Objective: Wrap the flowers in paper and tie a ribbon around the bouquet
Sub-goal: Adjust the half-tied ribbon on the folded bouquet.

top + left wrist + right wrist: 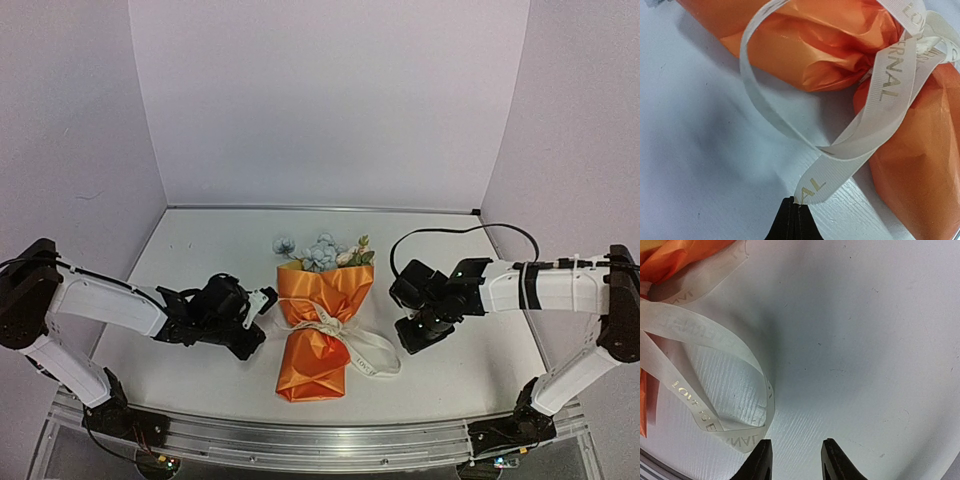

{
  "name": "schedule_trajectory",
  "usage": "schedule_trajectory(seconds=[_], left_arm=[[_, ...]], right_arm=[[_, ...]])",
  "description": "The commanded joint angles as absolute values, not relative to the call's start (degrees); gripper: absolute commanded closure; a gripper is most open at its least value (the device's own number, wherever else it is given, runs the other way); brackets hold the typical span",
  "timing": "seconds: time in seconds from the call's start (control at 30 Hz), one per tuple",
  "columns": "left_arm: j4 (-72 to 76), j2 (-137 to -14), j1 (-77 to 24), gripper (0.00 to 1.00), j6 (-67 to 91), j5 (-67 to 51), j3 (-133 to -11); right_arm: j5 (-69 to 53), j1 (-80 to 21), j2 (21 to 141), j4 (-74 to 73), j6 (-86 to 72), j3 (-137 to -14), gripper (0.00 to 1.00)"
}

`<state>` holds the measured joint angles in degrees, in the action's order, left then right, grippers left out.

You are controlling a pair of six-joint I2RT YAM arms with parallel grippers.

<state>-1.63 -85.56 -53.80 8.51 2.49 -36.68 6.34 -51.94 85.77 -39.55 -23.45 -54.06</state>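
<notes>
The bouquet (318, 335) lies in the middle of the table, its orange paper (310, 365) pinched at the waist. The pale blue, white and pink flowers (320, 252) stick out of its far end. The cream ribbon (370, 355) is wound round the pinch and loops out to the right. My left gripper (264, 300) sits just left of the pinch. In the left wrist view it (794, 201) is shut on one end of the ribbon (885, 95), which runs up across the paper (815, 45). My right gripper (796, 445) is open over bare table, and the ribbon loop (700, 420) lies just left of its fingers.
The white table (200, 250) is enclosed by pale walls at the back and on both sides. A metal rail (320, 445) runs along the near edge. A black cable (450, 232) arcs over the right arm.
</notes>
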Motion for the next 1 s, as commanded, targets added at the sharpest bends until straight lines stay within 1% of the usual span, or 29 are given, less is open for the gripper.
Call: schedule_trajectory(seconds=[0.0,0.07,0.23,0.37,0.53,0.83,0.97], left_arm=[[-8.12,-84.17,-53.73,1.00,18.24,6.40,-40.69],[-10.65,-83.95,-53.68,1.00,20.99,7.22,-41.47],[-15.91,-83.71,-53.70,1.00,26.78,9.76,-43.06],[-19.76,-83.77,-53.63,1.00,30.86,12.00,-44.38],[-22.85,-84.57,-53.27,1.00,34.75,13.54,-46.62],[-25.77,-85.77,-51.53,1.00,40.96,13.74,-46.84],[-27.79,-86.34,-50.20,1.00,43.83,14.16,-47.14]], right_arm=[[3.44,-51.32,84.03,-35.71,-22.32,-53.00,0.61],[0.10,-51.31,84.36,-32.43,-20.03,-52.94,0.52],[-6.26,-51.23,85.07,-23.17,-7.94,-52.16,0.42],[-10.07,-51.25,87.36,-15.57,3.61,-51.35,0.41],[-7.71,-51.24,92.03,-7.94,13.74,-50.92,0.37],[-5.63,-51.33,97.85,-0.77,16.40,-52.40,0.39],[-5.69,-51.49,98.19,-0.11,14.92,-52.32,0.42]])
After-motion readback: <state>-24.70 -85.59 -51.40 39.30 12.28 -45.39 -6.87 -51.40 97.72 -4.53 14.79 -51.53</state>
